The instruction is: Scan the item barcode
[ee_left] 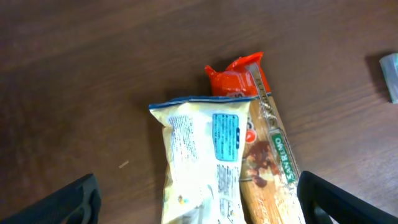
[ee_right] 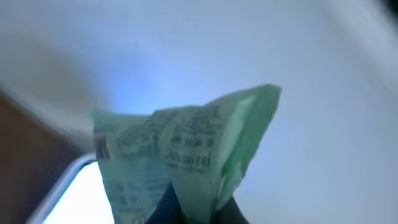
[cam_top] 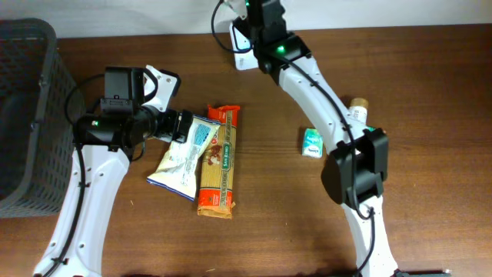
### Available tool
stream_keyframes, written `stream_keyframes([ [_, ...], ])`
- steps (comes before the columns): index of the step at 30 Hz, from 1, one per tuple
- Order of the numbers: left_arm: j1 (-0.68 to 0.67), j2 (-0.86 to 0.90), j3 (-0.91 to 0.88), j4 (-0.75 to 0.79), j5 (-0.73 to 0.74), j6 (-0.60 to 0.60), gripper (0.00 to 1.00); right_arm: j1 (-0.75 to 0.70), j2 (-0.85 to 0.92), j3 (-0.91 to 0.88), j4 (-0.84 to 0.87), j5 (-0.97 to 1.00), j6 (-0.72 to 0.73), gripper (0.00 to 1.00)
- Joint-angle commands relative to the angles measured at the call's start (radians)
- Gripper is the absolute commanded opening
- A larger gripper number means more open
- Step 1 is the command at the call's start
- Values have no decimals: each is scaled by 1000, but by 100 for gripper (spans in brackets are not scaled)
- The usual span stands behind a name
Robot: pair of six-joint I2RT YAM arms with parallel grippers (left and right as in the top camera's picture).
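The right claw point(ee_right: 196, 210), fingers pinched tight on the bottom edge of a green packet point(ee_right: 186, 149), holds it up in the middle of the wrist view against a pale, blue-lit background. The overhead view puts that arm at full reach toward the top centre of the frame, beside a white device point(cam_top: 241, 37) that is probably the scanner. The packet is creased into a peak and shows lines of small print, but no barcode can be made out on the face in view. The step in hand appears to be presenting the code. Doing it well probably means keeping the pinch low on the edge so no print is covered. The wrist would then turn until the coded panel squarely faces the reader, and hold steady so the fold does not bend the bars. Left of centre in the overhead view, the left claw point(cam_top: 181, 123) hovers with its jaws spread wide and nothing between them. It sits just above the top of a white-and-blue bag point(cam_top: 183, 158), which lies against an orange packet point(cam_top: 217, 165) on the brown surface point(cam_top: 430, 77). That arm is best kept clear of the scan. A small green pack point(cam_top: 311, 142) lies at centre right beside the right arm, and a dark basket point(cam_top: 23, 115) fills the left edge of the frame.
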Motion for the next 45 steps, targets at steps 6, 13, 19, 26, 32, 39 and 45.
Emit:
stream_keyframes([
  [6, 3, -10, 7, 1, 0, 16, 99, -10, 229, 8, 356, 170, -378, 4],
  [13, 3, -10, 7, 1, 0, 16, 99, -9, 235, 8, 323, 174, -378, 4],
  [19, 3, -10, 7, 1, 0, 16, 99, -8, 167, 8, 226, 161, -261, 4],
  [26, 3, -10, 7, 1, 0, 16, 99, -12, -174, 8, -421, -8, 203, 4],
  [32, 3, -10, 7, 1, 0, 16, 99, -105, -258, -14, -1136, -314, 574, 4],
  [39, 3, -10, 7, 1, 0, 16, 99, -346, -229, -402, -1125, -387, 637, 4],
  [45, 3, -10, 7, 1, 0, 16, 99, -455, -229, -453, -1161, -534, 620, 63],
])
